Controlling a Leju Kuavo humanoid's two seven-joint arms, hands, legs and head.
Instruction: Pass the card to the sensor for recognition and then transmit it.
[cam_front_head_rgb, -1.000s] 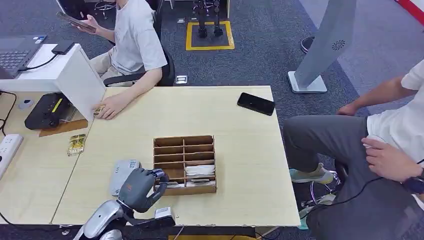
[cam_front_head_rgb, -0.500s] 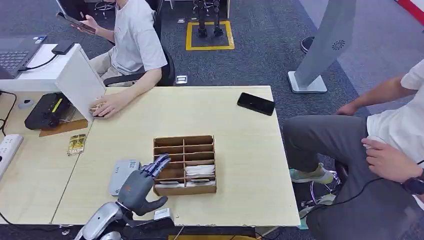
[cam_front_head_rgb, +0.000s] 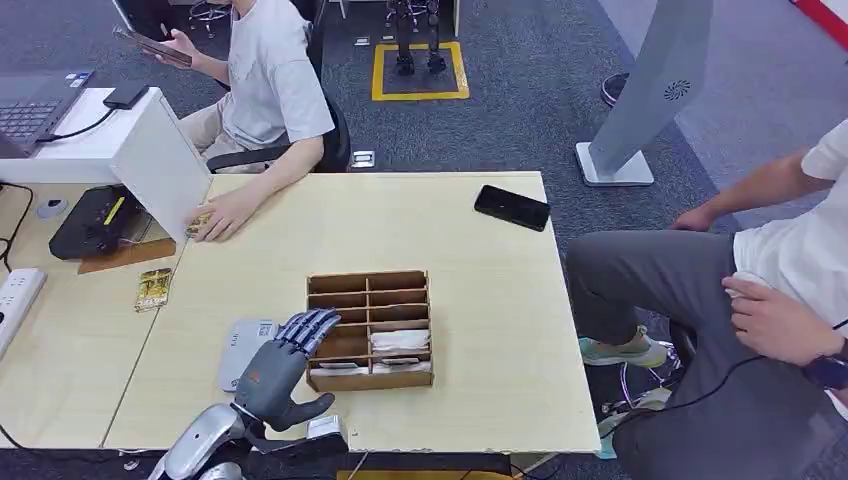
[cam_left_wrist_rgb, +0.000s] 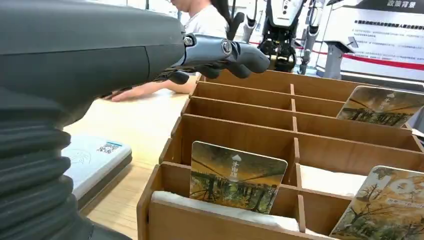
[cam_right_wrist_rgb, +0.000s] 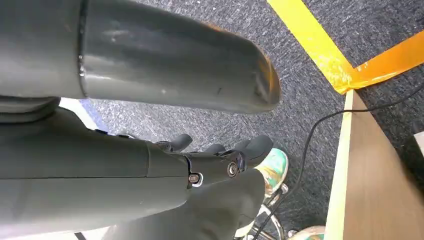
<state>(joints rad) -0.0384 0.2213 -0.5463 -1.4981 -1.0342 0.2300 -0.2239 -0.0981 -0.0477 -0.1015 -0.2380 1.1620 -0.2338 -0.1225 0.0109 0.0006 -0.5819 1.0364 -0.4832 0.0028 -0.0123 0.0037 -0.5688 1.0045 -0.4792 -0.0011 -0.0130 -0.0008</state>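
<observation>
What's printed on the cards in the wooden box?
A forest scene in green and brown on each card, clearest in the left wrist view.

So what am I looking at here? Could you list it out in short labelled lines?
setting: pale wooden table, people seated beside it
left hand: open, fingers reaching over the box's near left corner, holding nothing
right hand: hanging beside the table, over the carpet
wooden box: divided into compartments, cards standing in the near ones
card: upright in the near left compartment
sensor: flat grey pad left of the box
phone: black, far right of the table
</observation>
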